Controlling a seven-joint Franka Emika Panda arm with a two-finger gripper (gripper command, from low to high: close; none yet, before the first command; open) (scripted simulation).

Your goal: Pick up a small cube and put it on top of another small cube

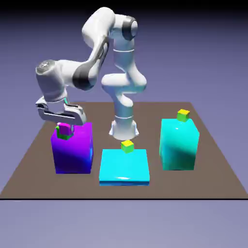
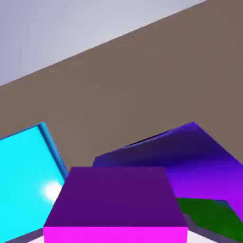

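The tiny magenta-pink small cube (image 1: pixel 63 129) sits between the fingers of my gripper (image 1: pixel 64 127), which is shut on it, over the top of the large purple block (image 1: pixel 72 150) at the exterior view's left. The bright green cube (image 1: pixel 68 136) shows just beneath and beside it on that block. In the hand view the magenta cube (image 2: pixel 116 204) fills the bottom middle and hides my fingertips. The green cube (image 2: pixel 209 216) lies at the lower right on the purple block (image 2: pixel 190 152). I cannot tell whether the two cubes touch.
A flat cyan block (image 1: pixel 124 167) in front of the robot base carries a yellow-green cube (image 1: pixel 127 146); its corner (image 2: pixel 23 175) shows at the hand view's left. A tall teal block (image 1: pixel 179 145) at the exterior view's right carries another yellow-green cube (image 1: pixel 183 115).
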